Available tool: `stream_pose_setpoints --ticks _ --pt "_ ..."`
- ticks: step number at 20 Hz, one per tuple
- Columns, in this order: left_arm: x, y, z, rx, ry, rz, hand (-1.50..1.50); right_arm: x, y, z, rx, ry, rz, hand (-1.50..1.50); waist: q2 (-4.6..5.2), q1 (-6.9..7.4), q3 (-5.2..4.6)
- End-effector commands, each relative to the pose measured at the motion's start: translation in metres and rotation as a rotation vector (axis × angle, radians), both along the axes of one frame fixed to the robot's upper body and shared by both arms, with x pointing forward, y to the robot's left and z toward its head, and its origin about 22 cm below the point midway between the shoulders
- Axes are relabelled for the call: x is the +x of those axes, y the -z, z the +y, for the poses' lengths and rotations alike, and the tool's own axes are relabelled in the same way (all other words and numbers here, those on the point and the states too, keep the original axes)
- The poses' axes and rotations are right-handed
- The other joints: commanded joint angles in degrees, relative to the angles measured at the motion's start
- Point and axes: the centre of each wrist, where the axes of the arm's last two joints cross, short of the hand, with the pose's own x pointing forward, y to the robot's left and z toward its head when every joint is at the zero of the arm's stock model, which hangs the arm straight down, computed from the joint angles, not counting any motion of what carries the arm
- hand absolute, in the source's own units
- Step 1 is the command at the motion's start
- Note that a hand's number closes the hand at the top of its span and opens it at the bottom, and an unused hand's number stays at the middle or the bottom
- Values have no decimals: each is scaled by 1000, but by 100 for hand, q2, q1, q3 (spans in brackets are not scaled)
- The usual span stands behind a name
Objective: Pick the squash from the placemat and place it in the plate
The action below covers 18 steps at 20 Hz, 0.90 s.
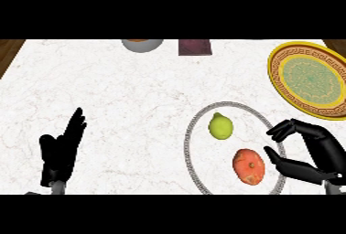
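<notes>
An orange squash (249, 166) lies on a round white placemat (202, 137) with a grey patterned rim, at the lower right of the counter. A yellow-green pear (220, 125) lies on the same placemat, a little farther back. My right hand (310, 153) sits just right of the squash, thumb and fingers half closed toward it, holding nothing and not touching it. A yellow plate (310, 78) with a green centre lies at the far right, behind that hand. My left hand (62, 153) rests at the lower left, fingers straight and pointing up.
At the counter's back edge stand a grey bowl (142, 44) and a dark maroon box (194, 47). White marble counter (121, 100) spreads between the two hands. Wooden floor shows past the counter's corners.
</notes>
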Motion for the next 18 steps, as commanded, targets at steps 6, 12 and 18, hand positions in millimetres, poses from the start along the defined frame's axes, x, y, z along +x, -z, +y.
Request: stream_pose_setpoints --ticks 6,12,18 --pt "18 4 -10 -9 6 18 0 -32 39 -34 -54 -323 29 -150 -10 73 -23" --pt "10 8 -5 -3 27 34 0 -16 0 -21 -440 -225 -85 -150 -29 103 -35" --pt "20 5 -23 5 25 30 0 -5 -44 -17 -702 -271 16 -150 -22 104 -32"
